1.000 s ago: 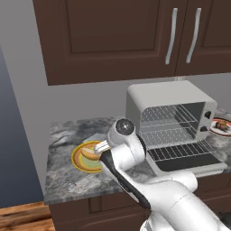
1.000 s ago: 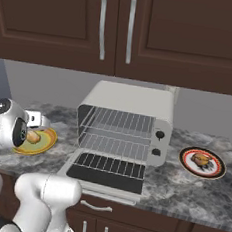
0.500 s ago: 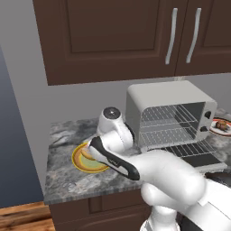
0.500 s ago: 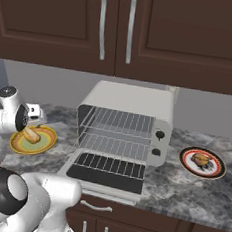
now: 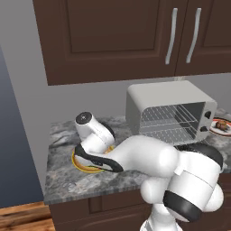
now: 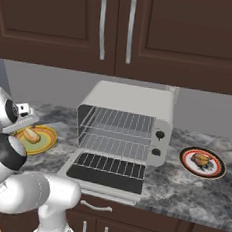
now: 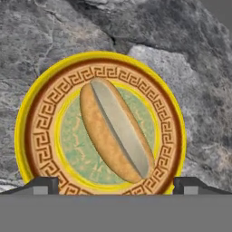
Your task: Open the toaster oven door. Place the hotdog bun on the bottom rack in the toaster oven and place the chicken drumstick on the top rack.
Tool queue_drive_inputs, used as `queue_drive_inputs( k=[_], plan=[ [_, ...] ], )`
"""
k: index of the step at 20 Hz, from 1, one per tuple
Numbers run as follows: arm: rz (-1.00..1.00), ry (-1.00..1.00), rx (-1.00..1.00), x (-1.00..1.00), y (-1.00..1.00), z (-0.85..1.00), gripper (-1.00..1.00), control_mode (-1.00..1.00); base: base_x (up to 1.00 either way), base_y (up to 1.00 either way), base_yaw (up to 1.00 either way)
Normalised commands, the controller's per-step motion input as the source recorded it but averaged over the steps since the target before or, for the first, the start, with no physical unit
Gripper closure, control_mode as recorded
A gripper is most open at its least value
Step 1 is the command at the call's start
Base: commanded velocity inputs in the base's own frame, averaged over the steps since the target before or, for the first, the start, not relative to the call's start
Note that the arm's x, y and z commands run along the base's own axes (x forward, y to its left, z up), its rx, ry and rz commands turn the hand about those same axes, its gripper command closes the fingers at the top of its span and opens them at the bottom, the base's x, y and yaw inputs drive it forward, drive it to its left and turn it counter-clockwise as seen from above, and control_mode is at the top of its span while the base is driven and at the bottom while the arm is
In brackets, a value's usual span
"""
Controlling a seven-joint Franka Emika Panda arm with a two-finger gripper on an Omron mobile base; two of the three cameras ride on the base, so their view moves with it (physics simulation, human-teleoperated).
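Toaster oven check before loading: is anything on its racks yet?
No: the toaster oven stands open, both wire racks bare; the hotdog bun lies on its plate.

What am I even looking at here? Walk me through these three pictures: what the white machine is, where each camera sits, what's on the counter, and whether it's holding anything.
The white machine is a robot arm on a mobile base, in a rendered kitchen. Two pictures come from cameras on that base, behind the arm to its left and right. The third comes from a camera on the hand, looking down along the gripper.

On the grey stone counter stands the toaster oven, its toaster oven door folded down, with the top rack and bottom rack bare. Left of it, the hotdog bun lies on a yellow plate. Right of it, the chicken drumstick sits on a dark-rimmed plate.

The gripper is open above the bun, holding nothing.
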Motion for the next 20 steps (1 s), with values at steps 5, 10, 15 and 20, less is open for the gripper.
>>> queue_drive_inputs(
  k=[5, 10, 15, 20],
  plan=[
    [0.04, 0.05, -0.10, 0.16, -0.01, -0.30, -1.00, -1.00, 0.00, 0.00, 0.00],
    [0.03, 0.00, -0.05, 0.17, -0.04, -0.33, -1.00, -1.00, 0.00, 0.00, 0.00],
    [0.01, 0.00, 0.00, 0.20, 0.00, -0.31, -1.00, -1.00, 0.00, 0.00, 0.00],
    [0.00, 0.00, 0.00, 0.23, -0.02, -0.23, -1.00, -1.00, 0.00, 0.00, 0.00]
  ],
)
